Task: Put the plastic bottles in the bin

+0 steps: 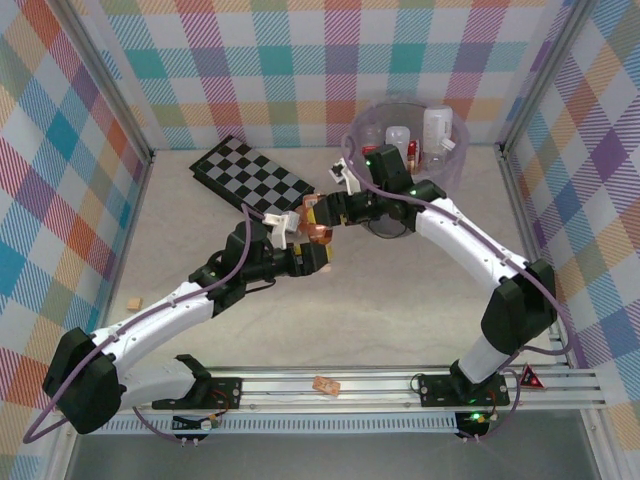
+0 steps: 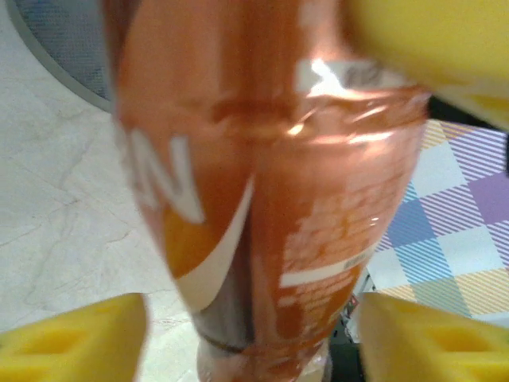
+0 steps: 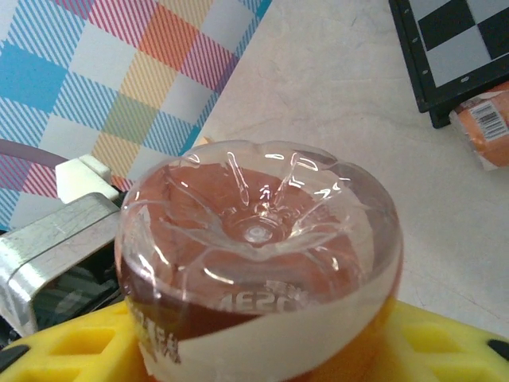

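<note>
An orange-labelled clear plastic bottle (image 1: 318, 232) hangs in mid-air over the table's middle, where both grippers meet. My right gripper (image 1: 328, 214) is closing on it: in the right wrist view its yellow pads (image 3: 445, 342) hug the bottle (image 3: 258, 263), whose clear base faces the camera. My left gripper (image 1: 303, 252) stands open around the same bottle (image 2: 262, 199); its yellow fingertips (image 2: 71, 334) sit apart from the label on both sides. The bin (image 1: 362, 128), a pale-purple bucket at the back right, holds several bottles (image 1: 437, 128).
A black-and-white checkerboard (image 1: 255, 180) lies flat at the back centre-left, also in the right wrist view as the board (image 3: 465, 48). Small orange-tan cubes lie at the left (image 1: 134, 302) and by the front rail (image 1: 325, 384). Checked walls close three sides.
</note>
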{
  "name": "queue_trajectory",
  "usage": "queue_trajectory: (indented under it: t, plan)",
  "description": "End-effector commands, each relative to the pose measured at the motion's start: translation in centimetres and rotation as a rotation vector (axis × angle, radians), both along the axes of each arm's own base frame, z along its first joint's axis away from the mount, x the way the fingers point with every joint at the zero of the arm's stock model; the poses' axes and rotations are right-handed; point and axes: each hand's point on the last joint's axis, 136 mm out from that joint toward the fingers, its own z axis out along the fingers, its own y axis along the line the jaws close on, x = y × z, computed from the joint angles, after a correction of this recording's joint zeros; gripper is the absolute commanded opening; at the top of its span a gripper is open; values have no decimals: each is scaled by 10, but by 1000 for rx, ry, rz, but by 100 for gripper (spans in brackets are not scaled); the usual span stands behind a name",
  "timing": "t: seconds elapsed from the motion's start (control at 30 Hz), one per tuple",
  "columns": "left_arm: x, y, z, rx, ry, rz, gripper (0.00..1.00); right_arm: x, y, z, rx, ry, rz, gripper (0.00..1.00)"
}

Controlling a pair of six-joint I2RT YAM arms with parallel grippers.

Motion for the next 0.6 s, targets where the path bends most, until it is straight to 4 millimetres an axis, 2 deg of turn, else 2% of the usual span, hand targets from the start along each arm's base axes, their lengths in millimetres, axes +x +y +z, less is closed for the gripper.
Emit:
queue_trajectory:
  t: [0.0,0.1,0.23,0.43,0.57]
  plan:
    - [3,11,17,12,-46,60,93,7,-7,19,-54,-91,-16,55]
    - [2,23,18,25,-57,108,97,15,-22,34,-93,-148,-59,54]
    - [-1,33,10,54,-47,143,98,29,-51,66,-128,-244,-137,51]
    - [0,36,-2,84,-16,157,98,48,-114,117,-151,-363,-297,49]
    - [0,35,-5,92,-8,154,97,64,-158,135,-202,-416,-423,48]
